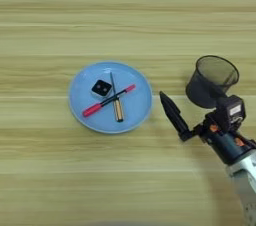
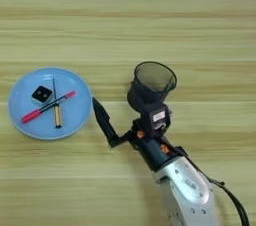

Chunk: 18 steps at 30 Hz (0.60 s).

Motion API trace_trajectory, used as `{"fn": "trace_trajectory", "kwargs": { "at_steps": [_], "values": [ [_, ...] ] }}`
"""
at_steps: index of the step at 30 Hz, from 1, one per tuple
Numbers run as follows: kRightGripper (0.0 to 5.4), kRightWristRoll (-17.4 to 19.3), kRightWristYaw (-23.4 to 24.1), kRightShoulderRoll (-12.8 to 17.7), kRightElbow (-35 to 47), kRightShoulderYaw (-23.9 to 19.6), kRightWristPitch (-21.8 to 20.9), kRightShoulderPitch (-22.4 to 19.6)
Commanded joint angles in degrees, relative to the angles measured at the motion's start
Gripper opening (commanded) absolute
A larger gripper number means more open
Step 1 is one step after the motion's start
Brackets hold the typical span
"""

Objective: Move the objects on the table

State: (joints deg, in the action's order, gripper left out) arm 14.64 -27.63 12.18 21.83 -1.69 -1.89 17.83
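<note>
**Open gripper between the plate and the mesh cup**

The right gripper [image 2: 122, 115] comes in from the bottom right of the tabletop [image 1: 125, 20], on a silver forearm [image 2: 187, 190]. Its two black fingers are spread wide apart and hold nothing. One finger [image 1: 174, 116] points up and to the left, and its tip is just beside the right rim of the blue plate [image 1: 82, 115]; I cannot tell if it touches the rim. The other finger stands in front of the black wire-mesh cup [image 1: 212, 80], and whether it touches the cup is not clear.

The cup stands upright on the right half of the tabletop, with its mouth open to the top. The blue plate lies to the left of the middle. In the plate are three things: the pen with red ends [image 1: 108, 101], lying diagonally; a thin stick with a gold end [image 1: 116, 104], which crosses the pen; and the small black square block [image 1: 101, 88], just beside both on the upper left.
</note>
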Motion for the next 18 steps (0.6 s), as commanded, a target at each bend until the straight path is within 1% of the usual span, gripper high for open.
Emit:
{"fn": "trace_trajectory", "kwargs": {
  "at_steps": [1, 3, 4, 7, 9, 14, 18],
  "values": [
    [5.36, -2.9, 2.3, -0.3, -0.5, 1.1, -1.7, -5.5],
    [5.36, -5.6, 3.3, -0.8, -2.6, 2.3, -2.7, -7.7],
    [5.36, -6.3, 3.7, -1.1, -3.6, 2.7, -2.8, -8.9],
    [5.36, -7.3, 4.4, -1.7, -6.9, 3.2, -2.4, -12.7],
    [5.36, -7.1, 4.8, -2.0, -8.4, 3.3, -1.2, -14.9],
    [5.36, -8.0, 4.4, -2.8, -11.7, 5.3, 0.0, -18.1],
    [5.36, -8.7, 3.6, -2.7, -12.4, 6.8, 0.0, -18.7]
  ]
}}
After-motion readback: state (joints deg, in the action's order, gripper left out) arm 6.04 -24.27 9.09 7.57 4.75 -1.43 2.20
